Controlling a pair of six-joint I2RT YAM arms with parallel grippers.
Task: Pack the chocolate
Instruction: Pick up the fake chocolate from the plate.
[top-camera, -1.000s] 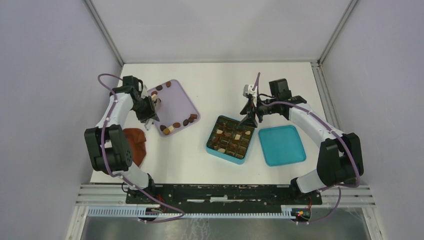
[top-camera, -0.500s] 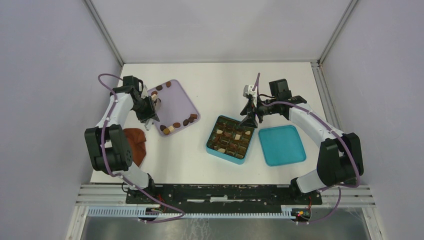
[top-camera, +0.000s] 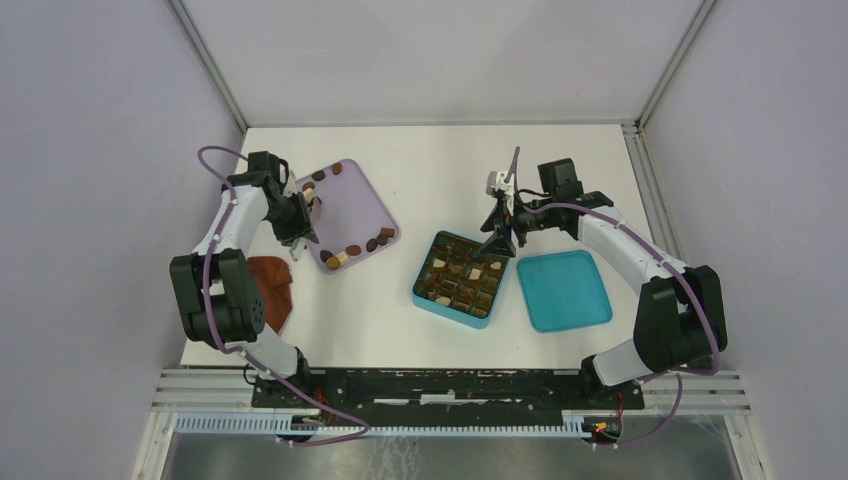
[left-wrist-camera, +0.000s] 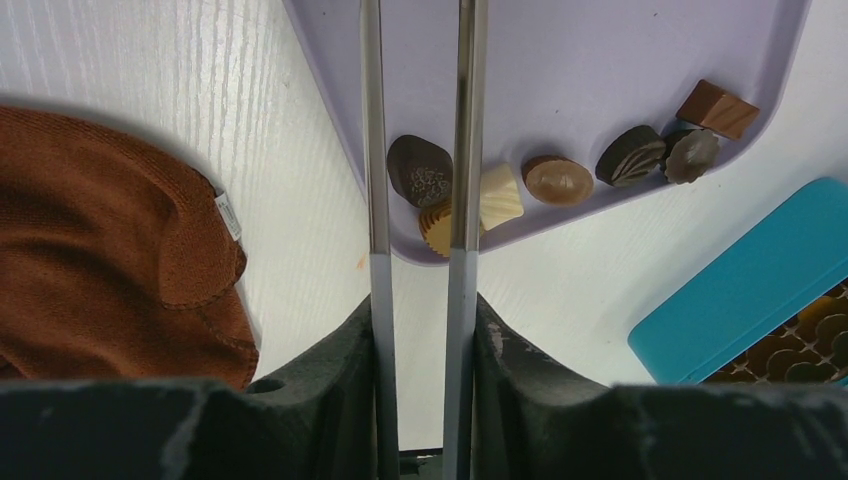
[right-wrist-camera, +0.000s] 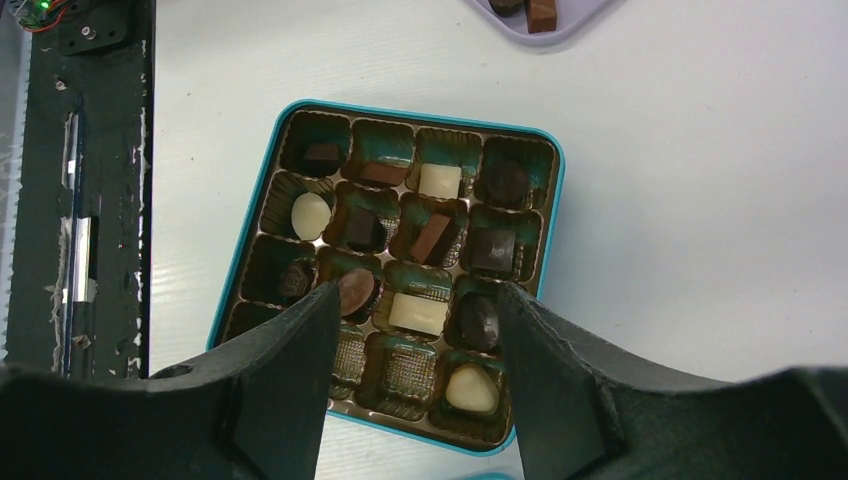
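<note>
- At the bottom of the top view, a black rail (top-camera: 450, 385) ran along the near edge of the table (top-camera: 440, 160).
- Lower left, a brown cloth (left-wrist-camera: 110, 250) lay by the table's left edge. A strip of bare white top separated it from the tray's rim.
- Centre, the teal box (right-wrist-camera: 420, 108) sat slightly askew, with its lid (top-camera: 563, 290) just beside its right edge.
- The right gripper (right-wrist-camera: 420, 300) hung over the box's upper edge with its jaws spread wide and nothing between them.
- Some of the chocolate (right-wrist-camera: 420, 313) filled most of the box's cells.
- More pieces lined the lower rim of the lilac tray (left-wrist-camera: 600, 60), and a few sat at its upper-left corner.
- The left gripper (left-wrist-camera: 418, 30) stood over the tray. Its thin fingers (left-wrist-camera: 372, 120) were parallel with a narrow gap, but the tips ran off the frame, so any grip could not be told.
- Beyond both arms, white table stretched to the back rim.
</note>
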